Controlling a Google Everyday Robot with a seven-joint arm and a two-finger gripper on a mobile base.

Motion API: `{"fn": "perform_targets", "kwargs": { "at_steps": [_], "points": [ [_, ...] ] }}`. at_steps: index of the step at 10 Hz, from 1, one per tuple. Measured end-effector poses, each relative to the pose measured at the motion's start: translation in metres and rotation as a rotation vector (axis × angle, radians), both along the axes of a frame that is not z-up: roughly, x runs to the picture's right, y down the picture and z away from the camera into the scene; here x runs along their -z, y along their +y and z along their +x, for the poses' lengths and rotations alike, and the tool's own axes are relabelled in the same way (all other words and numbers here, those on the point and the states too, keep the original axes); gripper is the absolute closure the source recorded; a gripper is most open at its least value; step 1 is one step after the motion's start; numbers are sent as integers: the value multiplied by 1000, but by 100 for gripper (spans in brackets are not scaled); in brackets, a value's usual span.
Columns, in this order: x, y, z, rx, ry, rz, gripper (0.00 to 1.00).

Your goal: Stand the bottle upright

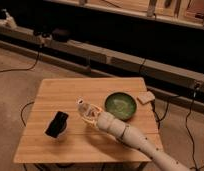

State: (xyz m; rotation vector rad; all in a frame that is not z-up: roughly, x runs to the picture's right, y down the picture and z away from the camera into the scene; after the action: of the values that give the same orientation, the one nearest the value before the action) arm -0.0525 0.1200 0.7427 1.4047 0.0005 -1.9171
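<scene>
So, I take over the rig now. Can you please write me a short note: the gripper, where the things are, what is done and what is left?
Gripper: at the bottle, near the middle of the table, just left of the green bowl. Whether it grips the bottle cannot be seen.
Bottle: at the gripper, white top up, leaning slightly left.
Black object: apart from both, near the table's left edge.
Done: the bottle seems nearly upright.
Left: probably set it straight on the table, let go, and pull the arm back.
</scene>
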Motion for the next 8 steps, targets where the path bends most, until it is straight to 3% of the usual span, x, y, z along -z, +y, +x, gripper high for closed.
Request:
{"fn": "perform_targets", "kwargs": {
  "at_steps": [8],
  "points": [
    [0,0,0,-1,-1,-1,100]
  ]
}}
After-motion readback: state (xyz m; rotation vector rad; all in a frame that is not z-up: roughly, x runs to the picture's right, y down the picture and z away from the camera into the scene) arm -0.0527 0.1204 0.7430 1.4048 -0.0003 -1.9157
